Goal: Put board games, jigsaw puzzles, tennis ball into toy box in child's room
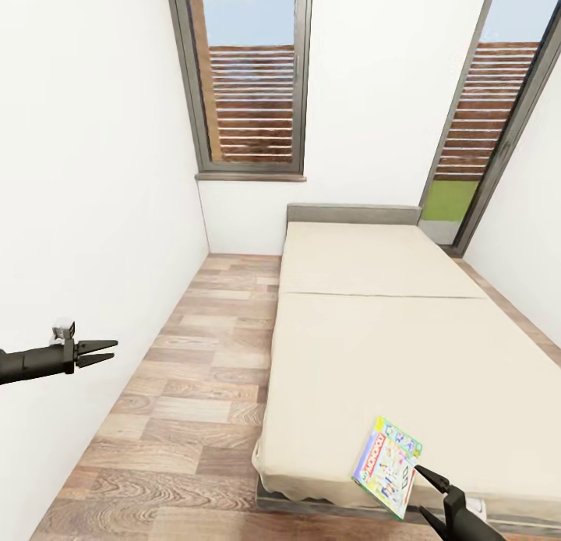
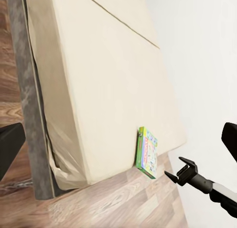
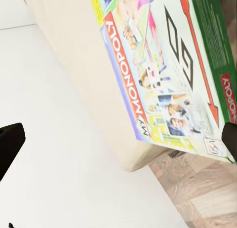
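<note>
Bed [image 1: 405, 346]: cream mattress along the right wall, bare apart from one game.
Monopoly board game [image 1: 387, 466]: lies at the mattress's near edge, overhanging it slightly, within the right arm's reach.
Right gripper [image 1: 427, 493]: fingers spread, just beside the box, apparently lining up a grasp.
Left gripper [image 1: 97, 351]: fingers apart, empty, parked over the floor.

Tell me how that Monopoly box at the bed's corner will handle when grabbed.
The Monopoly box looks flat and stiff, so it probably won't flop. Its printed face looks smooth, perhaps slippery for the right gripper beside it. It overhangs the bed edge, so a nudge might tip it onto the floor.
</note>
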